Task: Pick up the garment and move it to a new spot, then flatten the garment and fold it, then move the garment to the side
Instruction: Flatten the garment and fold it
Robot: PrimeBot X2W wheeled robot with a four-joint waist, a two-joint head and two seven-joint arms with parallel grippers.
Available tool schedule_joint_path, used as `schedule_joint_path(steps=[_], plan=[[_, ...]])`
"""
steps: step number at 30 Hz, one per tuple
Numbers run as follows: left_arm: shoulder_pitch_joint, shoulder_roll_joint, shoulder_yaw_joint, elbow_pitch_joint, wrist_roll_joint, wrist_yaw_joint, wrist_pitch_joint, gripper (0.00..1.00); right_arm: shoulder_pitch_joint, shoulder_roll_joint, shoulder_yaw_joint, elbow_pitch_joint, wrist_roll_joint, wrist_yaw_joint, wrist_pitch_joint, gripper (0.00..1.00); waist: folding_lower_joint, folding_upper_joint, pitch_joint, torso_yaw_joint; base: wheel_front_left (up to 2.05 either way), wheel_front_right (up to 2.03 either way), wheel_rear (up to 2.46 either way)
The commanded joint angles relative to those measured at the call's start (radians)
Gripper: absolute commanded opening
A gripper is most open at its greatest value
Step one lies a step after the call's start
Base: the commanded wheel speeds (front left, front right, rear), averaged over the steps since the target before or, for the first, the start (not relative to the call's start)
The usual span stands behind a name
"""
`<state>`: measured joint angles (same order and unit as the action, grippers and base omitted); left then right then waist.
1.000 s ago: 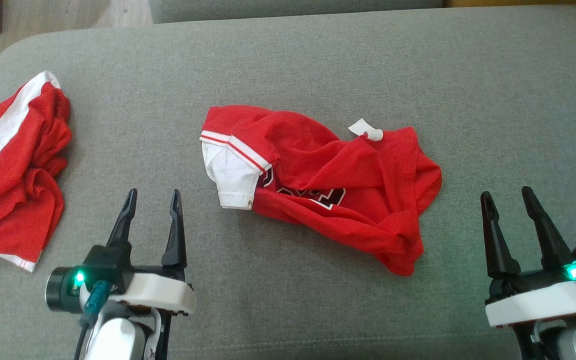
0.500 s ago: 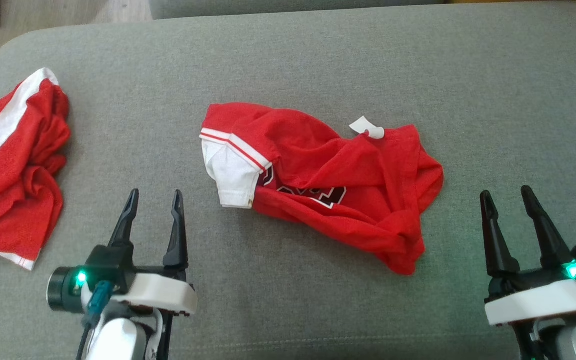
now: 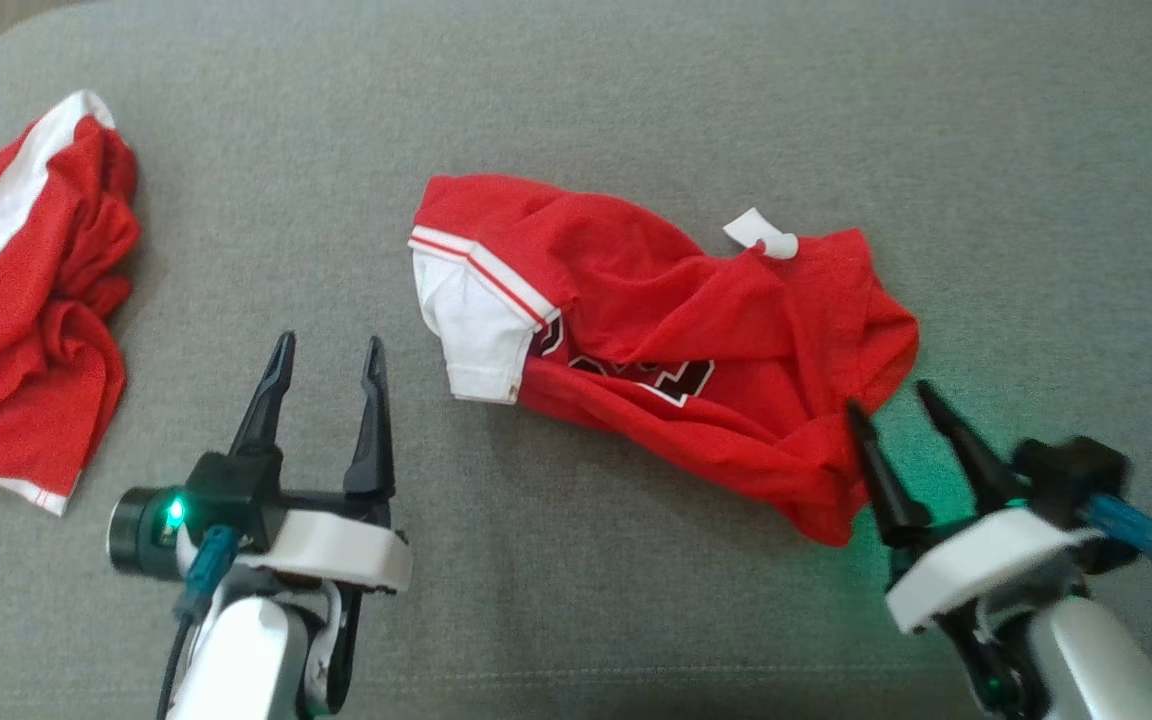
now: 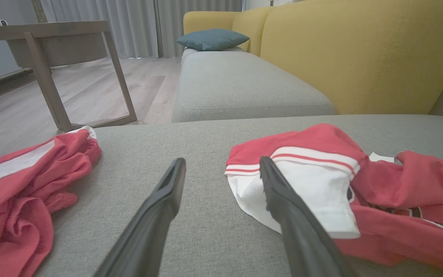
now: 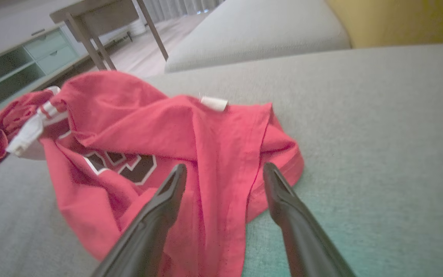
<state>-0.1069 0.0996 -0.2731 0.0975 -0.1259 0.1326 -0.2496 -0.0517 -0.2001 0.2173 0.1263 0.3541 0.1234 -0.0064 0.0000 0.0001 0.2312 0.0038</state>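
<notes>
A crumpled red garment (image 3: 676, 350), white sleeve (image 3: 471, 340) showing, lies at the centre of the frame on a grey sofa cushion (image 3: 636, 100), not yet lifted; the pick-up step appears to be in hand. The right gripper (image 3: 886, 395), fingers spread, sits at the heap's lower right edge, straddling its hem; the next move likely calls for lowering and closing on that fold. The left gripper (image 3: 328, 340), also spread, hovers at lower left, near the sleeve but apart from it. A second red-and-white cloth (image 3: 26, 300) lies far left
</notes>
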Motion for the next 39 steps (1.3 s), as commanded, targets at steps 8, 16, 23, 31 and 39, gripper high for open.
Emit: schedule_joint_path(steps=[8,16,23,31,39], plan=[[-0.058,-0.005,0.021,-0.028,0.007,0.000,-0.012,1.00,-0.110,-0.006,0.074,0.195,-0.025,0.007,0.082,1.00,0.0000,-0.0001,0.038,0.031,0.00,0.00,0.00],[-0.061,-0.010,0.026,-0.028,0.009,0.000,-0.012,1.00,-0.128,-0.016,0.030,0.255,-0.062,0.007,0.072,0.00,0.0000,-0.0001,0.043,0.035,0.00,0.00,0.00],[-0.055,-0.011,0.038,-0.030,0.010,0.000,-0.012,1.00,-0.074,-0.088,-0.115,0.182,-0.116,0.007,0.069,0.00,0.0000,-0.0001,0.034,0.015,0.00,0.00,0.00],[-0.058,-0.013,0.041,-0.026,0.012,-0.006,-0.012,1.00,-0.036,-0.122,-0.230,0.141,-0.141,0.007,0.093,0.35,0.0000,-0.0001,0.027,-0.002,0.00,0.00,0.00],[-0.053,-0.012,0.049,-0.023,0.014,-0.008,-0.012,1.00,-0.009,-0.077,-0.291,0.120,-0.121,0.007,0.057,1.00,0.0000,-0.0001,0.020,-0.007,0.00,0.00,0.00]])
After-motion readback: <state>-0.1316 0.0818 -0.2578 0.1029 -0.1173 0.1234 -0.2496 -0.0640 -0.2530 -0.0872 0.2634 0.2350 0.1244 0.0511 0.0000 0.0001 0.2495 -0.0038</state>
